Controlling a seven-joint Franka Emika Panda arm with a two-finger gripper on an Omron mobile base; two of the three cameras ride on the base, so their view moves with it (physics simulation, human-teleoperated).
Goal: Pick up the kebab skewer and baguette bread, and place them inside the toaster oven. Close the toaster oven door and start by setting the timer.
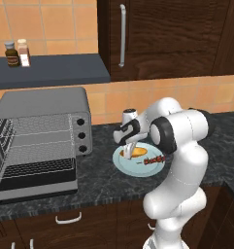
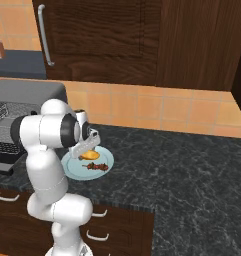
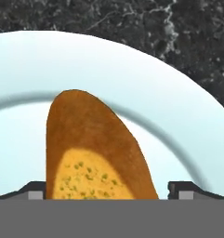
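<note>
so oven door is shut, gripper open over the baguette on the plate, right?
Not quite: the toaster oven door is dropped open, rack exposed, in the left base view. The rest holds: gripper open over the baguette bread on the plate.

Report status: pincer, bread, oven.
Pincer open, straddling the golden-orange baguette bread on the round pale-blue plate. Red-brown kebab skewer lies beside it. Grey toaster oven door down, nothing in the way.
</note>
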